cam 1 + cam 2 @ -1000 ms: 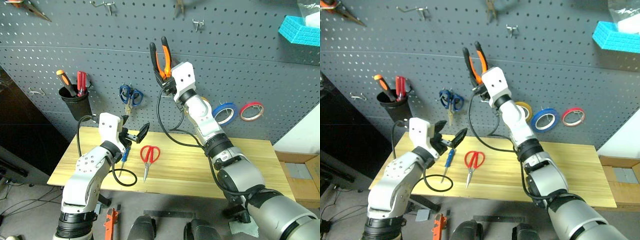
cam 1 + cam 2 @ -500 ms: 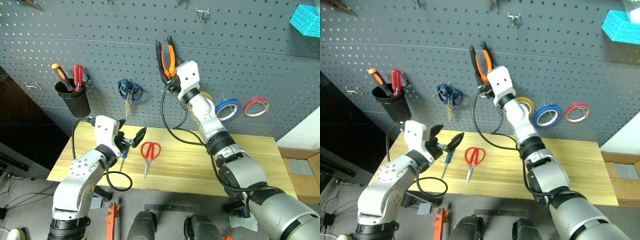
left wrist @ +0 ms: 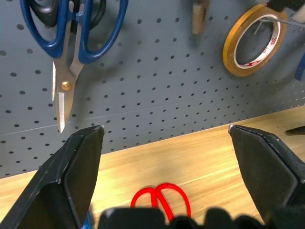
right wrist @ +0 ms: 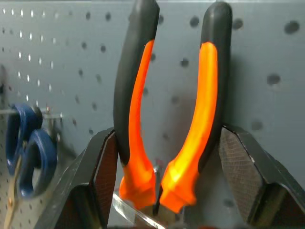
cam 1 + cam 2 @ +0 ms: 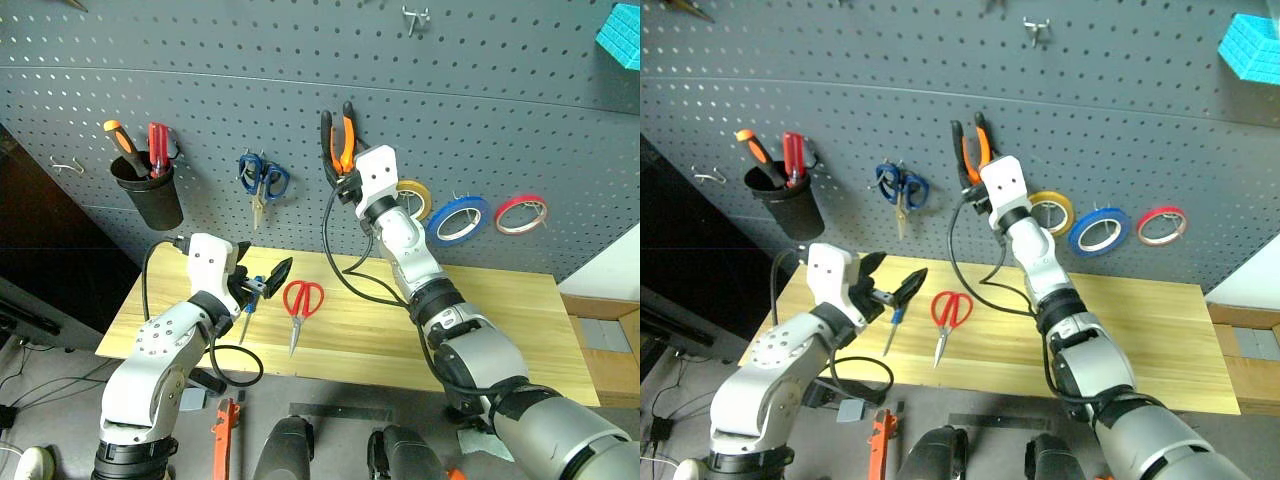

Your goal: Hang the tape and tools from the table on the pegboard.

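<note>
— Nearest the camera? The left pincer (image 5: 262, 279), fingers apart and empty, hovers over the worktop (image 5: 500, 320); red-handled scissors (image 5: 299, 305) lie at its three o'clock.

— Beyond? The right pincer (image 5: 340, 170) clamps the pliers (image 5: 338, 140), handles at twelve o'clock, against the pegboard (image 5: 520, 110); blue tape (image 5: 458, 220) hangs at four o'clock.

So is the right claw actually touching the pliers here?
Touching. In the right wrist view the right claw has both fingers pressed against the handles of the pliers, holding them upright before the pegboard.

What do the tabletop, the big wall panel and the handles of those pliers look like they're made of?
The table: pale wood planks, matte, with visible grain and seams. The pegboard: probably painted metal or plastic, dark grey with regular holes; hard to tell. The pliers: handles likely rubbery plastic, smooth orange and black with a soft sheen.
</note>
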You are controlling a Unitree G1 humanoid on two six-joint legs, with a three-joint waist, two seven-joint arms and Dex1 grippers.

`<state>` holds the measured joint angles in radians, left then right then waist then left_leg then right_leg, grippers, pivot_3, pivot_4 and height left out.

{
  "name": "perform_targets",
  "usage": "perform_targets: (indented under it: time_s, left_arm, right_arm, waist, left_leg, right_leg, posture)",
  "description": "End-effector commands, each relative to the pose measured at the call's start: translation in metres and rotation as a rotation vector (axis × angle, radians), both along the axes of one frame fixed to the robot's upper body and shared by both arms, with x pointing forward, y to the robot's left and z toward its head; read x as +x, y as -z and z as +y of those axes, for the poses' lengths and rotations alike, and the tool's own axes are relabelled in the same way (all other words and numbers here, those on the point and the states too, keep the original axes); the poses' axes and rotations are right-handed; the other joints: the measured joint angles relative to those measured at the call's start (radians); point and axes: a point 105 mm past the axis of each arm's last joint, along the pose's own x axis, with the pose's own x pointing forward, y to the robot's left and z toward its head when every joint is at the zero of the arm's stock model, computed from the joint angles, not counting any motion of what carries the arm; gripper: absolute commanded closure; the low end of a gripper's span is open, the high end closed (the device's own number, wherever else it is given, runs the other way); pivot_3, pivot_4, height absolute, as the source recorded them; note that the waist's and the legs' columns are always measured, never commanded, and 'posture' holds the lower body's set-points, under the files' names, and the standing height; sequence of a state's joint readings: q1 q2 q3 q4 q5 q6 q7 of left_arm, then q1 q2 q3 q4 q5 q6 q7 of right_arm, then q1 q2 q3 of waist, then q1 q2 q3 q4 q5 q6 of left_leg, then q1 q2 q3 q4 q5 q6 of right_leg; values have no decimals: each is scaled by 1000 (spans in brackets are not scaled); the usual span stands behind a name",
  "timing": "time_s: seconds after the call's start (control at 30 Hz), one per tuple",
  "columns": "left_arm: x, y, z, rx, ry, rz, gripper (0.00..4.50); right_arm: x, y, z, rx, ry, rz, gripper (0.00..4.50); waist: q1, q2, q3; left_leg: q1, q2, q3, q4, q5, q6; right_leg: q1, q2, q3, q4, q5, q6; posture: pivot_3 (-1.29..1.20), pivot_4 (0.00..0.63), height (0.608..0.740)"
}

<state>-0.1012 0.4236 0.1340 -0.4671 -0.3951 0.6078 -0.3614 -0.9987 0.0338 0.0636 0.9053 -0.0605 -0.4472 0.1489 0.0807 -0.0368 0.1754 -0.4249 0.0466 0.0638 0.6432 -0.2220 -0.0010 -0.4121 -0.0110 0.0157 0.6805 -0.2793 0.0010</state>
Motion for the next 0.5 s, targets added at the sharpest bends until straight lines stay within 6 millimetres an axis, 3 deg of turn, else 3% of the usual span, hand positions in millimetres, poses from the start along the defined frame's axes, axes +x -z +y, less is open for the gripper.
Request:
perform_targets:
  time_s: [0.03,0.1,0.27,0.5]
  left_arm:
    - [-2,-15,-1,4,11,-59,0]
    - [0,-15,-2,3,14,-60,0]
    - [4,-16,-5,-2,22,-64,0]
    - [11,-15,-8,-6,27,-70,0]
  right_arm:
    - [-4,-11,4,-1,-10,-34,1839]
    - [-1,-5,0,-15,5,2,1839]
    - [0,-2,-4,-38,2,17,138]
    - [-8,3,-18,-81,14,0,46]
  waist:
    - [0,1,1]
    - [0,1,1]
    - [-1,1,1]
    - [0,2,1]
  left_leg:
    - [0,0,-1,0,0,0]
    - [0,0,-3,-1,1,-1]
    - [0,0,-6,0,1,-2]
    - [0,-1,-8,0,2,-4]
  right_leg:
    - [0,0,-1,0,0,-1]
    - [1,0,-3,1,-1,-2]
    - [3,0,-7,1,-2,-3]
    - [4,0,-8,1,-2,-3]
  posture:
    - [341,191,740]
    - [335,192,740]
    - [316,185,740]
    - [287,174,740]
